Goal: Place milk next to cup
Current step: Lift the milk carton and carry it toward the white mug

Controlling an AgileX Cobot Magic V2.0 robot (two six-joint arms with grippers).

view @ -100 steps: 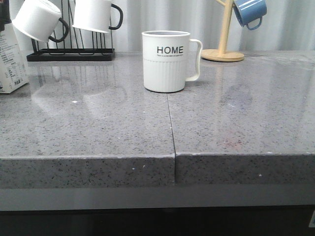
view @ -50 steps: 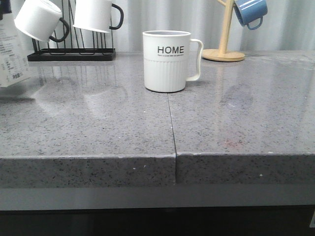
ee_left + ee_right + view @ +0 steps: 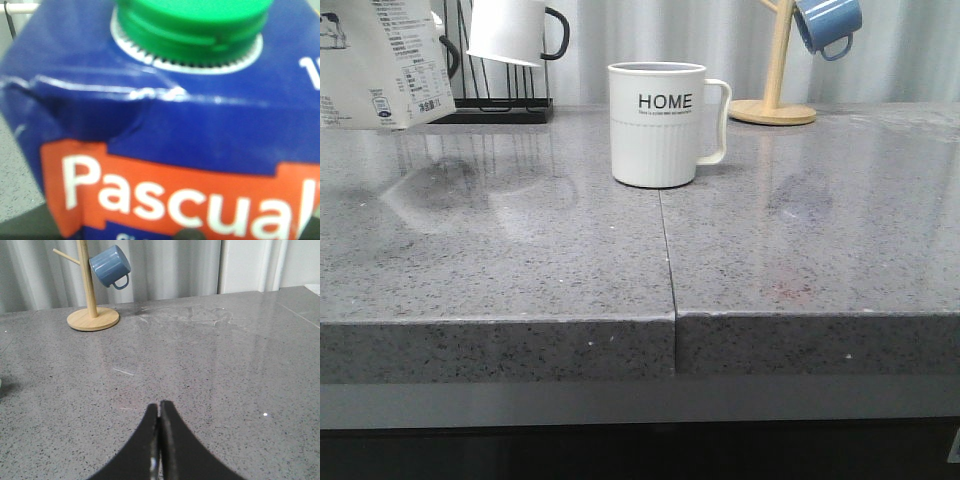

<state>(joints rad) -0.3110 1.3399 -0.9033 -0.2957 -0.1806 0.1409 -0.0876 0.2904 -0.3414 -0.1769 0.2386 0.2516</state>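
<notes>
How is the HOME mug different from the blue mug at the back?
The HOME mug is white with ribbed sides and black lettering; the blue mug is plain blue. The HOME mug stands upright on the grey counter, while the blue mug hangs tilted from a wooden mug tree. The HOME mug looks larger, though it is also nearer the camera. Both have one handle.
</notes>
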